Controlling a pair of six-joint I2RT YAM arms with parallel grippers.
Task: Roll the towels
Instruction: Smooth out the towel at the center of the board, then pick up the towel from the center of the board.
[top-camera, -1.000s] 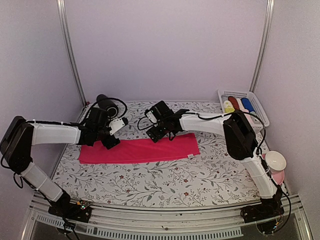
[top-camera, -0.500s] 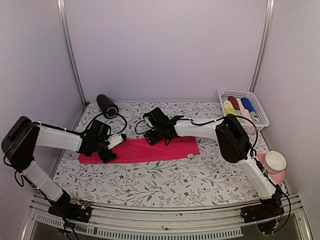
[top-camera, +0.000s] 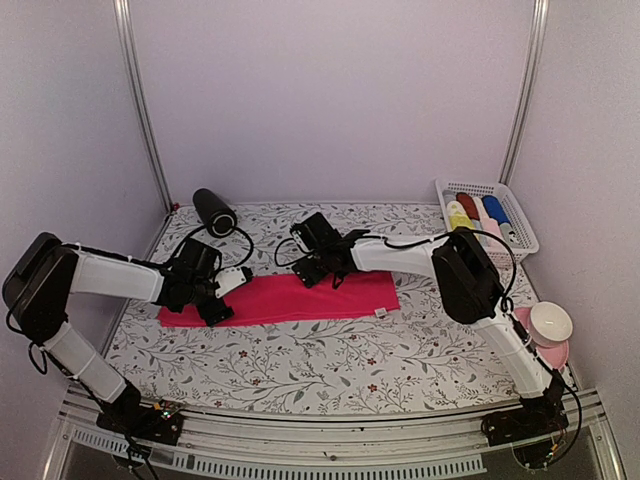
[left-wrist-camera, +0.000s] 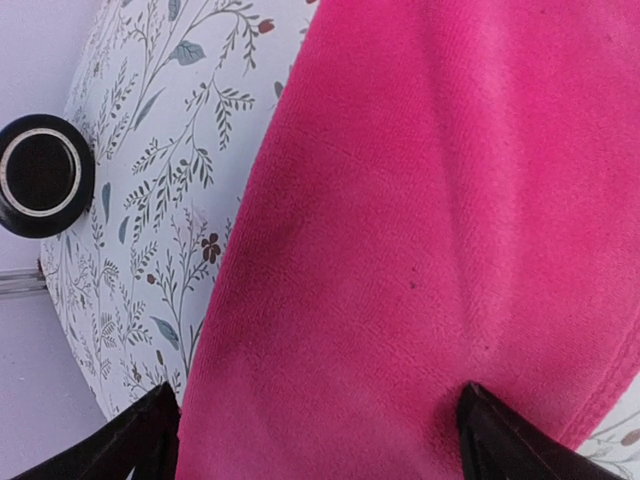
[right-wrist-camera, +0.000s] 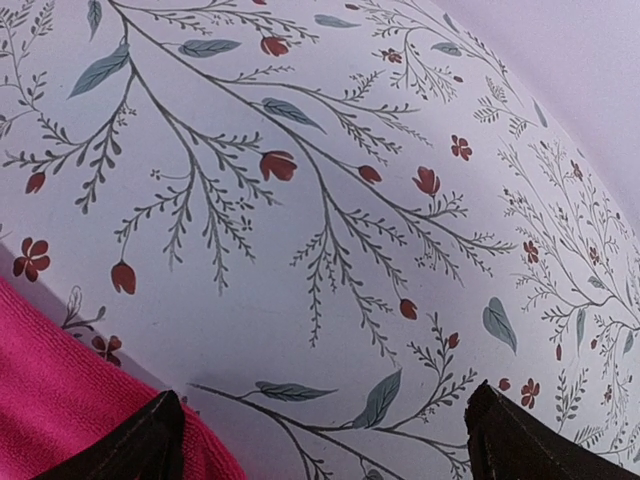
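A hot pink towel (top-camera: 300, 297) lies flat as a long strip across the middle of the flowered table. My left gripper (top-camera: 212, 297) is open and low over the towel's left end; in the left wrist view the pink cloth (left-wrist-camera: 420, 220) fills the space between the two black fingertips (left-wrist-camera: 150, 440). My right gripper (top-camera: 322, 268) is open at the towel's far edge near the middle; its wrist view shows bare tablecloth between the fingertips (right-wrist-camera: 505, 440) and a pink towel corner (right-wrist-camera: 70, 400) at the lower left. Rolled towels (top-camera: 478, 209) in yellow, red, blue and pale lie in a white basket.
A black cylinder (top-camera: 213, 211) lies at the back left, also in the left wrist view (left-wrist-camera: 40, 175). The white basket (top-camera: 500, 190) stands at the back right. A pink plate with a white bowl (top-camera: 550, 322) sits at the right edge. Frame posts rise at both back corners.
The right gripper has hardly moved at the towel's far edge. The left gripper moved nearer and lower at the left end. The towel has stayed flat.
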